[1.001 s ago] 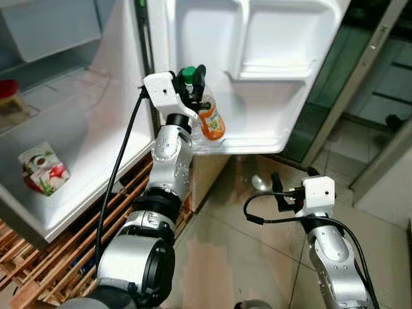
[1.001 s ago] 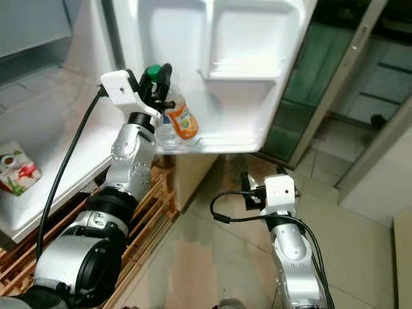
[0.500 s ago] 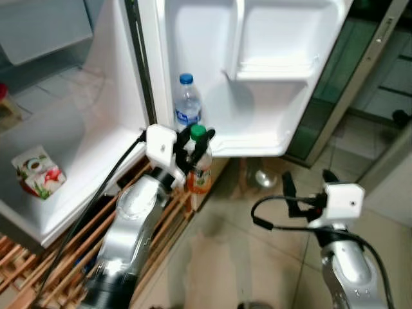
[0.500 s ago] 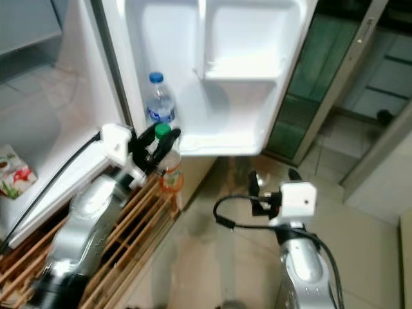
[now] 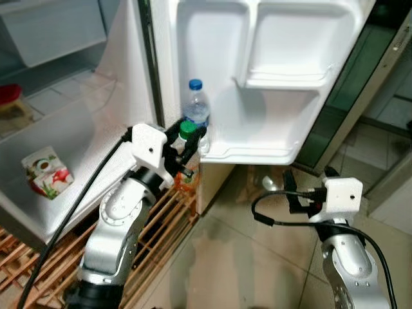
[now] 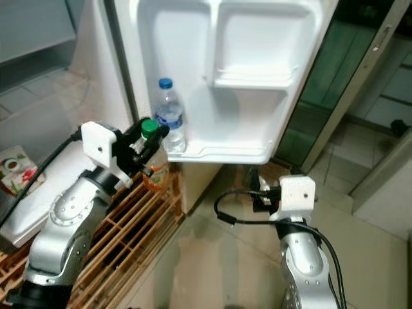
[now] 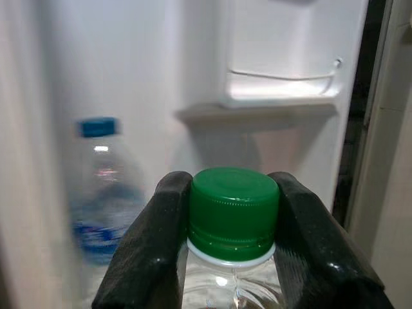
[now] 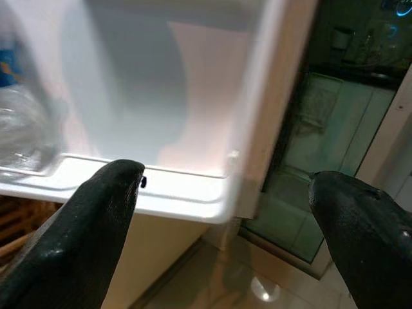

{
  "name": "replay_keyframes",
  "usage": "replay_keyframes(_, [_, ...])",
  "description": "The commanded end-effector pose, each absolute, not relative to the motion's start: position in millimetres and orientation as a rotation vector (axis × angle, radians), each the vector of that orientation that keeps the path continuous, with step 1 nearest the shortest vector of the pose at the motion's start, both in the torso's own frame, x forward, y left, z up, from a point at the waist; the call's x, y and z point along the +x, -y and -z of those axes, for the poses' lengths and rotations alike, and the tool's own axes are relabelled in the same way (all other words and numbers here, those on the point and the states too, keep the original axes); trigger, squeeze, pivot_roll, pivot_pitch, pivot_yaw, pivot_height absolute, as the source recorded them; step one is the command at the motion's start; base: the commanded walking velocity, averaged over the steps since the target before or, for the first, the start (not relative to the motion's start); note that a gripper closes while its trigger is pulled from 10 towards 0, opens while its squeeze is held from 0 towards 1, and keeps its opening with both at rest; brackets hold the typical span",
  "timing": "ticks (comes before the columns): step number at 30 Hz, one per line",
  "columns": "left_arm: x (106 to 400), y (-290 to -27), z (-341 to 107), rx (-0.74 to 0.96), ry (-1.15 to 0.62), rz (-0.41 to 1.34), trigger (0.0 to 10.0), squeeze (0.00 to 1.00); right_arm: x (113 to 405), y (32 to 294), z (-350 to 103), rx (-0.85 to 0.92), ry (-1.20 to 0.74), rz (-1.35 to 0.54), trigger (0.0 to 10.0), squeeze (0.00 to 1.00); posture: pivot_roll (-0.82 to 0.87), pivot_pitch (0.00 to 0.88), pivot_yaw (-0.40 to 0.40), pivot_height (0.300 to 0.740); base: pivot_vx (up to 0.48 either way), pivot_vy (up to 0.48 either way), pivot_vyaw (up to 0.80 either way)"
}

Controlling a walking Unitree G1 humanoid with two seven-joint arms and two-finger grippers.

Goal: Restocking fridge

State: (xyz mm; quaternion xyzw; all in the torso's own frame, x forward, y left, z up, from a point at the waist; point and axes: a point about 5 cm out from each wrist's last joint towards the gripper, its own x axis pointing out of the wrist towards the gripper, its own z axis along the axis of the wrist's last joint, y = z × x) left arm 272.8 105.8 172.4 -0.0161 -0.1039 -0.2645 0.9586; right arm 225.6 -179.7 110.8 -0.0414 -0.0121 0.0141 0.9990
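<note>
While left pincer point(image 5: 185, 143) pinched a green-capped juice bottle point(image 5: 187, 168), label unreadable, right pincer point(image 5: 308, 188) hung spread by fridge door point(image 5: 270, 77).

Left gripper point(image 6: 145, 143) clamped on green-capped juice bottle point(image 6: 154, 174), just below and in front of open fridge door's bottom shelf point(image 6: 222, 153). Blue-capped water bottle point(image 6: 169, 119) upright on that shelf, just beyond the fingertips. Right gripper point(image 6: 256, 192) low over tiled floor point(image 6: 212, 270), well apart.
</note>
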Motion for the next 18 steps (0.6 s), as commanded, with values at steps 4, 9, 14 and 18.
replay_keyframes(4, [277, -94, -189, -0.064, 0.274, 0.568, 10.0, 0.0, 231, 182, -114, -0.074, 0.04, -0.024, 10.0, 0.0, -0.19, 0.0, 0.019, 0.74, 0.259, -0.401, 0.0])
replay_keyframes(9, [282, -94, -195, -0.069, 0.283, 0.526, 10.0, 0.0, 235, 179, -117, -0.081, 0.053, -0.044, 10.0, 0.0, -0.19, 0.0, 0.018, 0.74, 0.17, -0.229, 0.0])
replay_keyframes(14, [296, -109, -198, -0.008, 0.282, 0.396, 10.0, 0.0, 238, 175, -118, -0.079, 0.06, -0.077, 10.0, 0.0, -0.19, 0.0, 0.014, 0.74, 0.0, 0.0, 0.0])
replay_keyframes(18, [297, -115, -199, -0.024, 0.288, 0.374, 10.0, 0.0, 239, 173, -119, -0.068, 0.061, -0.086, 10.0, 0.0, -0.18, 0.0, 0.013, 0.74, 0.0, 0.0, 0.0])
